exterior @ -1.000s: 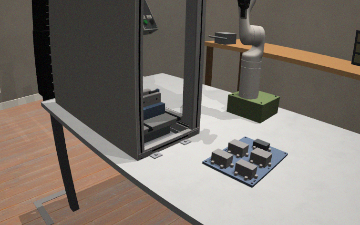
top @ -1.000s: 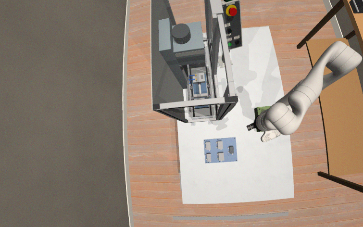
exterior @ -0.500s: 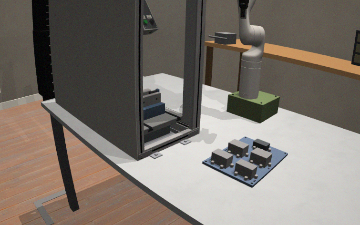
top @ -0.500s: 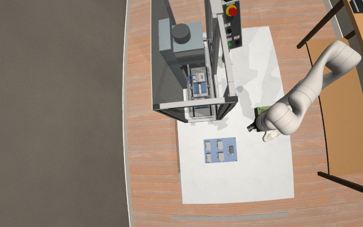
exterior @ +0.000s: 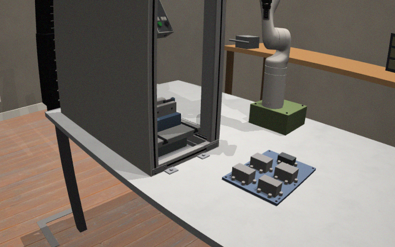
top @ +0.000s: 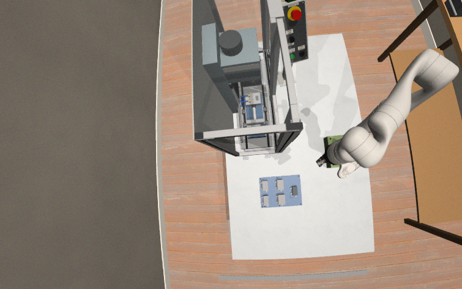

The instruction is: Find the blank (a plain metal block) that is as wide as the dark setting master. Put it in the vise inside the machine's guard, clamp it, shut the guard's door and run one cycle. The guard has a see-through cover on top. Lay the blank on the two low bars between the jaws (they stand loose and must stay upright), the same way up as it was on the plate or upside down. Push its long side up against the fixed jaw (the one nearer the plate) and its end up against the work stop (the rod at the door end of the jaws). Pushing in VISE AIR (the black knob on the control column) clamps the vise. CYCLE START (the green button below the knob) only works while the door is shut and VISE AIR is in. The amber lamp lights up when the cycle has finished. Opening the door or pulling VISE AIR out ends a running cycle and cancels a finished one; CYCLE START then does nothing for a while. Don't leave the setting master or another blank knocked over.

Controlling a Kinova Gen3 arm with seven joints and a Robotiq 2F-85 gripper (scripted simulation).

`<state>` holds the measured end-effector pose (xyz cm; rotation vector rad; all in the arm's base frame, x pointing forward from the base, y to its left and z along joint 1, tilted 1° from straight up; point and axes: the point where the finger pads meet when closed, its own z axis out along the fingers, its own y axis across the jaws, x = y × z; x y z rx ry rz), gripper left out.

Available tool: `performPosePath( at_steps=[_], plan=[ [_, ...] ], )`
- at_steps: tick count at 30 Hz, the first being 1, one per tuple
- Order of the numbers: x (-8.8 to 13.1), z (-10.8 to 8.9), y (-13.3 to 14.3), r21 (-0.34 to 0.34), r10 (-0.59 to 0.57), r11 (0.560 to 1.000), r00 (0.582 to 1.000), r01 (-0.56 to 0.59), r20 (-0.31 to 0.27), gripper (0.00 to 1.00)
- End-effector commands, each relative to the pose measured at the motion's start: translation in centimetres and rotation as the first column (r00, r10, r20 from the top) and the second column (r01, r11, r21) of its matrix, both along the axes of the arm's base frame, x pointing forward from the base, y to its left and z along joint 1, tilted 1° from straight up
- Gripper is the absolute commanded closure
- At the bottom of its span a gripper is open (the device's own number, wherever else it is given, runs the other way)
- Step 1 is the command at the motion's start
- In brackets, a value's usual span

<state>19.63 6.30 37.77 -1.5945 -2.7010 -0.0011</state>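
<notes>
Gripper status: fully closed, empty.
My gripper (top: pixel 319 161) hangs high, touching nothing; the blue plate (top: pixel 298 202) lies well below it.

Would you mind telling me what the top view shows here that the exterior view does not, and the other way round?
Only the top view shows the red stop button at the head of the control column, the gripper, shut and empty, and the guard's see-through cover. Only the exterior view shows the guard's solid side panel and the table leg. Both share the blue plate with four grey blanks and the dark setting master, the green arm base and the green button.
</notes>
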Motion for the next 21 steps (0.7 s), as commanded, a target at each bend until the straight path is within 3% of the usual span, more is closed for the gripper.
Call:
performPosePath(
  at_steps=[1,2,14,19,21],
  plan=[
    [-2.1,0.4,-3.5,0.044,-0.141,0.989,0.990,0.140,0.024,0.90],
    [-2.7,0.6,-4.5,0.059,-0.184,0.982,0.983,0.182,0.029,0.90],
    [-2.7,0.6,-4.5,0.059,-0.184,0.982,0.983,0.182,0.029,0.90],
    [-5.8,1.1,-9.2,0.138,-0.384,0.916,0.922,0.376,0.041,0.90],
    [-5.8,1.1,-9.2,0.138,-0.384,0.916,0.922,0.376,0.041,0.90]
  ],
)
